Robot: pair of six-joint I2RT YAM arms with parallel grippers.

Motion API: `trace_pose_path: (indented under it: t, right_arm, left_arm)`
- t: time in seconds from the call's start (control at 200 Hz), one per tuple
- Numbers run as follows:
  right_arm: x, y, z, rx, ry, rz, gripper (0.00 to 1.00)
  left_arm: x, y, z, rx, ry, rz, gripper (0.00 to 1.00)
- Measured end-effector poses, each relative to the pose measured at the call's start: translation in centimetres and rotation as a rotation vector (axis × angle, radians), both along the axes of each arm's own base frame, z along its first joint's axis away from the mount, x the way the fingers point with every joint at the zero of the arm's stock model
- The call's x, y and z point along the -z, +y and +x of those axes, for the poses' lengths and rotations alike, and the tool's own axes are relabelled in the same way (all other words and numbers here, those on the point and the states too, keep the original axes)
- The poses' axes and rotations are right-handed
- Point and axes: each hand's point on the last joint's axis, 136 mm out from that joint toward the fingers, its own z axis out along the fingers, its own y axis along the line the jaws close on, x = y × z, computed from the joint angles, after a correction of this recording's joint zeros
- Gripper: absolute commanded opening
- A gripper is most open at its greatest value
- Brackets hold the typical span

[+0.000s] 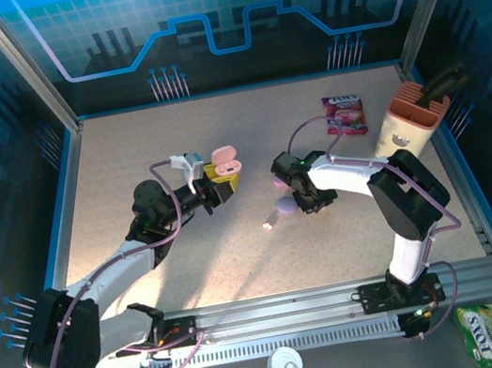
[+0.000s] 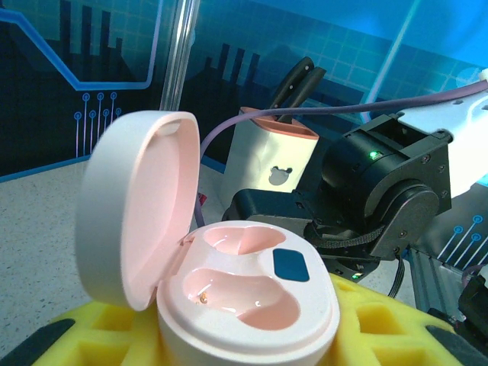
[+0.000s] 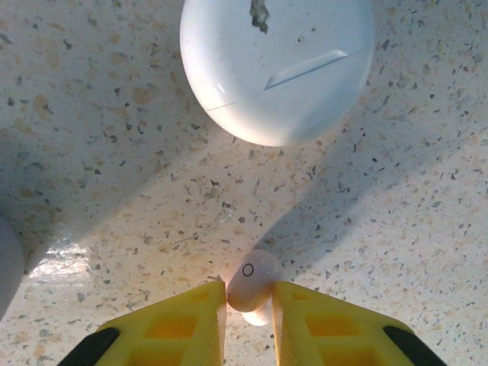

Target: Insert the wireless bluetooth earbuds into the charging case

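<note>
Right wrist view has my right hand pinching a tiny pink earbud down at the tabletop, near the pale oval case; it looks light, hard and slippery, so I judge a gentle grip across its rounded middle best.

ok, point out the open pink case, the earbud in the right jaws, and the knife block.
pink case (image 2: 137, 206): left wrist view, inner face of the raised lid.
earbud (image 3: 252, 280): right wrist view, its rounded top.
knife block (image 1: 398, 136): top external view, cream side of the body.
</note>
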Motion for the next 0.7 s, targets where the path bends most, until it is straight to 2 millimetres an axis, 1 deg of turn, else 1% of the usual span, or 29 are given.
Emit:
trace_pose_path:
  t: [0.15,0.285,0.435,0.7]
  right_arm:
    - [0.01,0.03,0.01,-0.004,0.003,-0.002,0.29]
    - [0.27,0.06,0.05,-0.005,0.012,-0.009,0.32]
    - [0.23,0.14,0.12,-0.008,0.016,-0.013,0.43]
    - [0.26,-0.01,0.27,-0.010,0.015,-0.038,0.49]
  left_arm:
    - [0.02,-0.06,-0.09,0.006,0.000,0.000,0.24]
    - [0.02,-0.08,-0.13,0.009,0.000,0.001,0.23]
    - [0.02,-0.08,-0.14,0.010,0.000,0.001,0.23]
    - [0.02,-0.06,-0.13,0.009,0.000,0.001,0.24]
